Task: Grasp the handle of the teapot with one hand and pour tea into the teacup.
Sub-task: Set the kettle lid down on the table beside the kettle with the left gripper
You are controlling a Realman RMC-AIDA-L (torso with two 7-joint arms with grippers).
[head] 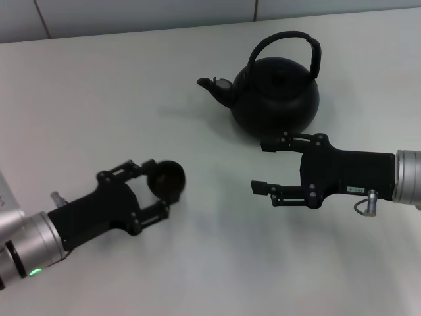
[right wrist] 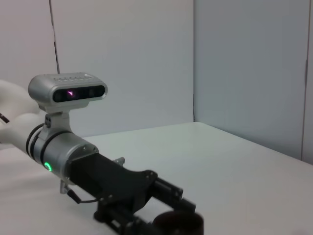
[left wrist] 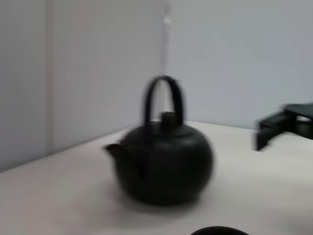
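The matte-black teapot (head: 276,95) stands at the back right of the table, spout pointing left, its arched handle (head: 287,38) upright. It also shows in the left wrist view (left wrist: 164,164). The small black teacup (head: 168,179) is held off the table between the fingers of my left gripper (head: 158,187). The cup's rim shows in the left wrist view (left wrist: 218,230). My right gripper (head: 258,166) is open and empty, just in front of the teapot and below its handle.
The white table (head: 99,85) runs back to a tiled wall (head: 131,13). In the right wrist view my left arm (right wrist: 73,147) with its wrist camera reaches over the table. My right gripper's fingers (left wrist: 274,129) show at the edge of the left wrist view.
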